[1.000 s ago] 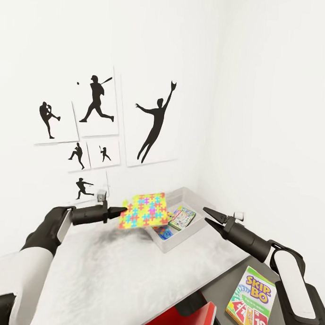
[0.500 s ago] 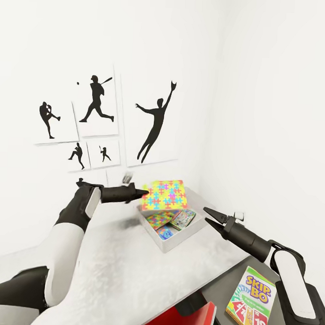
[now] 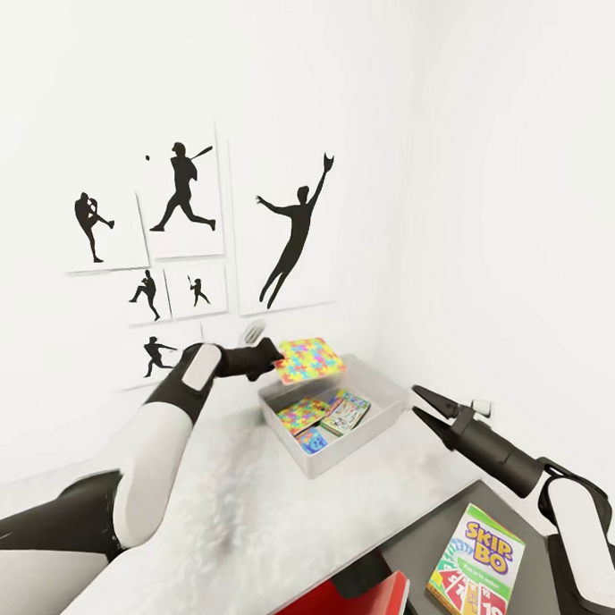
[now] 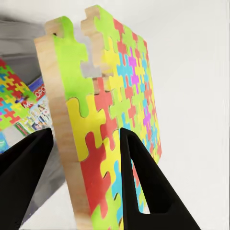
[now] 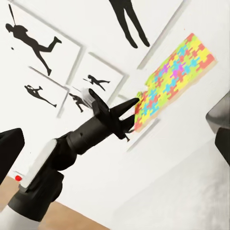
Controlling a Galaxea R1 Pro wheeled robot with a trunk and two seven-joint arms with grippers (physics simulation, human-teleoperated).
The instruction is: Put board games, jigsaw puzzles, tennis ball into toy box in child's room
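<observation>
My left gripper [image 3: 278,361] is shut on the edge of a multicolour jigsaw puzzle [image 3: 311,359], holding it in the air over the far left corner of the toy box [image 3: 377,424]. The left wrist view has both fingers clamping the puzzle [image 4: 108,120]. A second puzzle [image 3: 301,415], a green-pink board game [image 3: 346,413] and a blue one [image 3: 312,439] lie in the box. The Skip-Bo game [image 3: 475,565] lies on the dark side unit. My right gripper [image 3: 421,401] hangs open right of the box. The tennis ball is out of view.
The pale mottled table [image 3: 244,519] runs along the poster wall [image 3: 182,199] into a corner. The lower dark grey side unit [image 3: 418,549] joins it on the right. A red chair [image 3: 357,609] stands at the table's near edge.
My left arm has carried the puzzle right and away from me, from beside the toy box to above it, and the puzzle now lies flatter. My right gripper has shifted slightly right.
</observation>
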